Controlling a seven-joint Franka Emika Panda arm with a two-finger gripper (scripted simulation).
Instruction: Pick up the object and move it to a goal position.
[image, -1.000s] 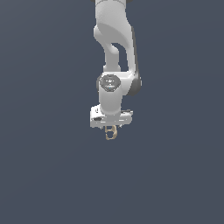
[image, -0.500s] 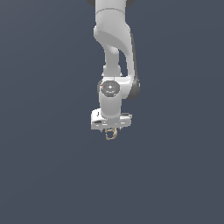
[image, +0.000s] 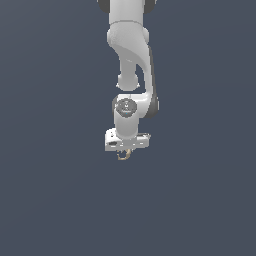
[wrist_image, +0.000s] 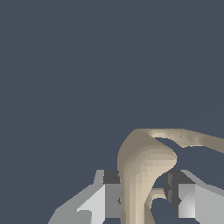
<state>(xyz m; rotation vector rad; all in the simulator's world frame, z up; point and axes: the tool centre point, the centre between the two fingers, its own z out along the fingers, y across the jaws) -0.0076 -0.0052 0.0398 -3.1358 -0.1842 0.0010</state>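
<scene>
Tan looped object (image: 123, 155) (wrist_image: 142, 170), curved bands around open holes, rests on the ground between the gripper's (image: 124, 150) two fingers (wrist_image: 111, 197)

Flat, even, dim simulator light fills both views; the slate-blue background carries no cast shadows or glare. Soft shading rounds the white arm (image: 131, 45). Edges look faceted, unblurred.

A plain dark slate-blue ground (image: 50, 200) fills both views, flat, even and unmarked
</scene>
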